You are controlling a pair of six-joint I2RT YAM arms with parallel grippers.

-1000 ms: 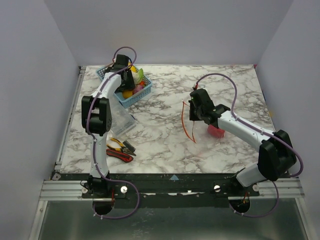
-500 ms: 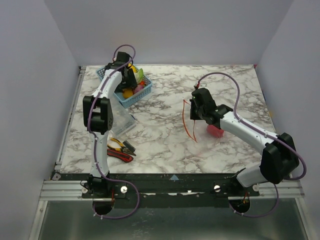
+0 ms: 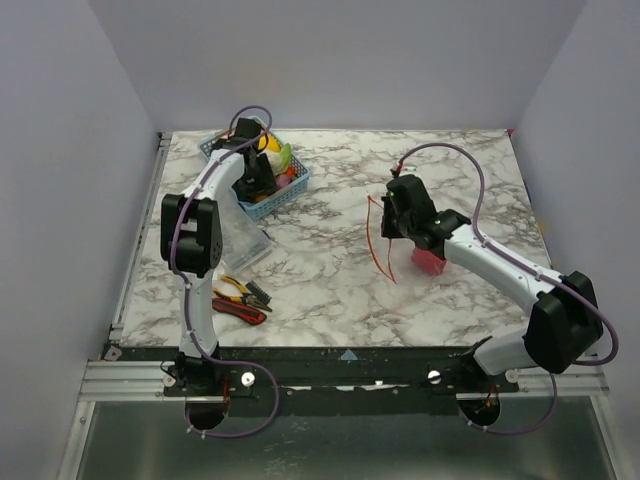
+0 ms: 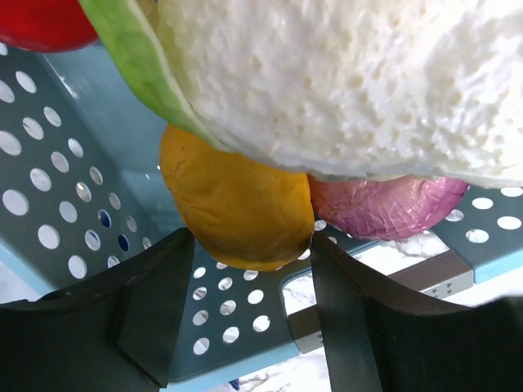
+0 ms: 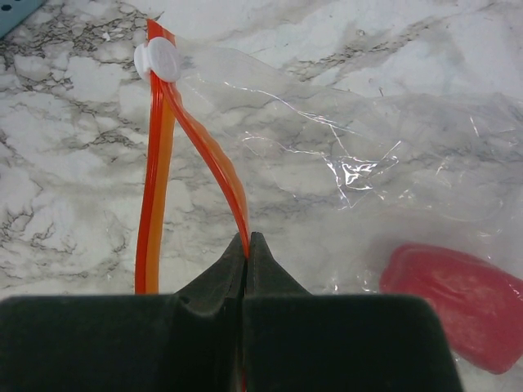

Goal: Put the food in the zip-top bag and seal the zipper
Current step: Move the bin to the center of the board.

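Top view: left arm (image 3: 208, 190) reaching to the marble table's (image 3: 330, 290) far-left corner, left gripper (image 3: 256, 172) dipping into the blue lattice basket (image 3: 262, 203). Right arm (image 3: 490, 262) bending over the table's centre-right, right gripper (image 3: 392, 228) pinching the orange-red zipper strip (image 3: 377, 250).
Left wrist: fingers (image 4: 155, 310) standing parted, flanking an orange toy fruit (image 4: 237, 204) beneath a white toy cauliflower (image 4: 368, 82).
Right wrist: jaws clamping shut on the zipper strip. Pink toy food piece (image 5: 458, 304) lying inside the clear zip-top bag (image 5: 368, 155).
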